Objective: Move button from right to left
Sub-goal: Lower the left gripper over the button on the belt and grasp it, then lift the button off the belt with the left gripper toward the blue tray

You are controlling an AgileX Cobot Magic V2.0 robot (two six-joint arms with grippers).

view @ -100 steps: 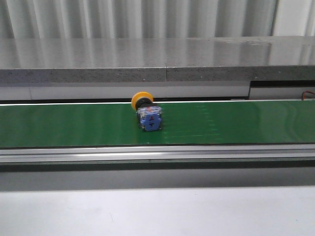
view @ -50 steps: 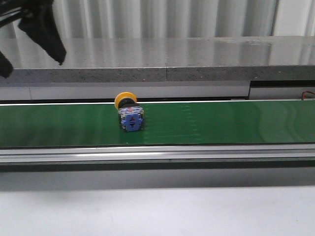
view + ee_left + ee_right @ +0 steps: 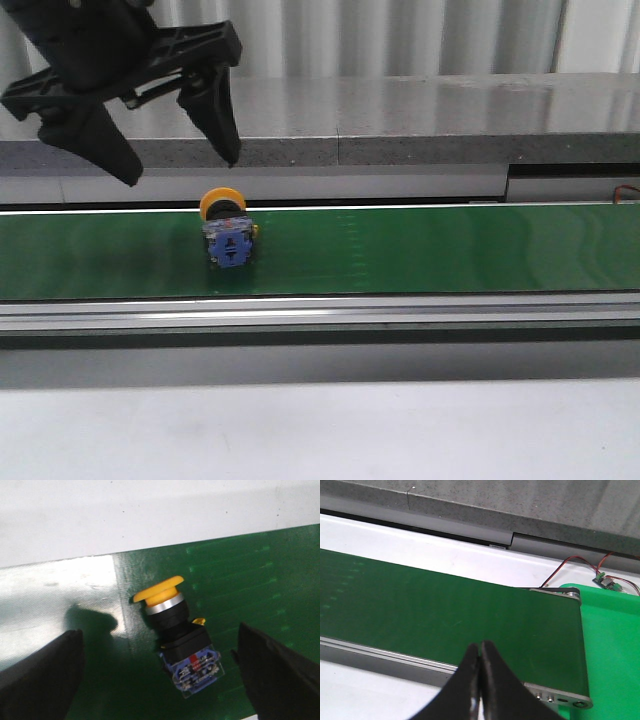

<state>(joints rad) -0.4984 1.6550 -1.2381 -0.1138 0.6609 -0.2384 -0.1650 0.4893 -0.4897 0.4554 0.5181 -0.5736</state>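
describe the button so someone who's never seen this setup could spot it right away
Find the long green belt running across the front view. Left of its middle, below the open left claw, the button lies on its side. It is the only object on the belt: yellow mushroom cap, black collar, blue-and-clear block.

no readable text, labels or numbers

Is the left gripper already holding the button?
No, the left gripper hangs above the button with its jaws spread wide, and the button lies alone on the green belt.
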